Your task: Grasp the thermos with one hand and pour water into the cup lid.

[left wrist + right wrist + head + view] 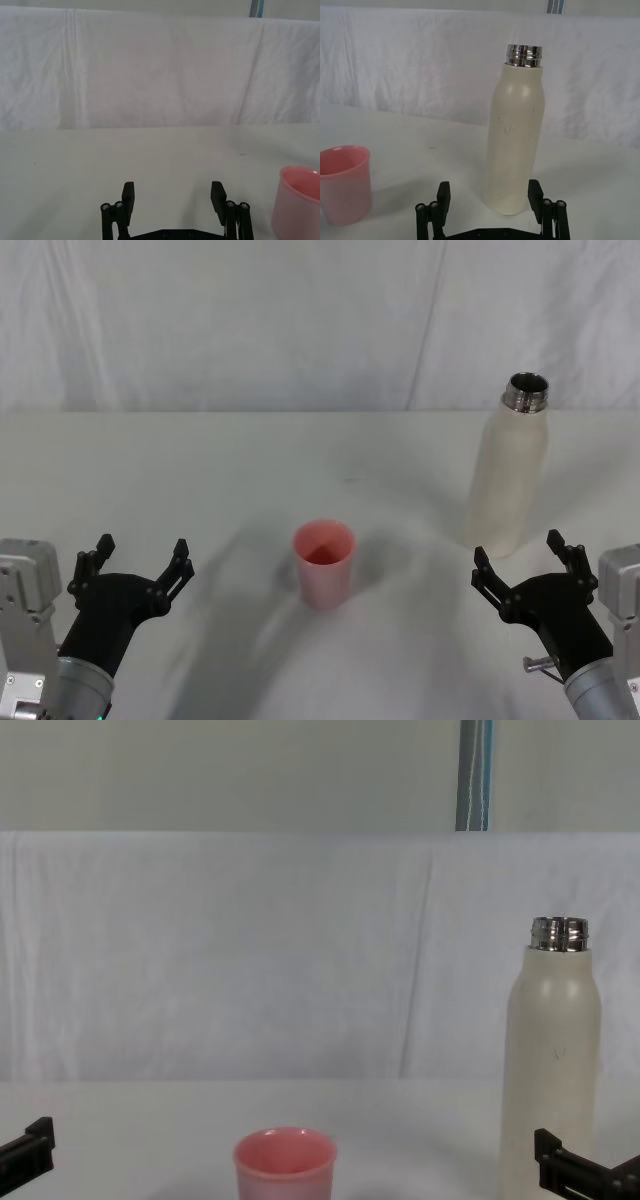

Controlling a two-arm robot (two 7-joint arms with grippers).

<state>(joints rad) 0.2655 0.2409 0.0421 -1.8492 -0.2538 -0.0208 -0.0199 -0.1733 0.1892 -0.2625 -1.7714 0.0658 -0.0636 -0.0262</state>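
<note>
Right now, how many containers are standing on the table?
2. The thermos stands upright at the far right, uncapped, just beyond the open right gripper. The pink cup lid stands near the middle, mouth up, with nothing visibly hidden behind either.

Head view: you look down from above the white surface [200, 470].
Chest view: low, facing the backdrop.
Wrist views: close behind each claw.
Shared: small pink tapered cup lid [323, 562], tall cream-white steel-necked thermos [508, 472].
</note>
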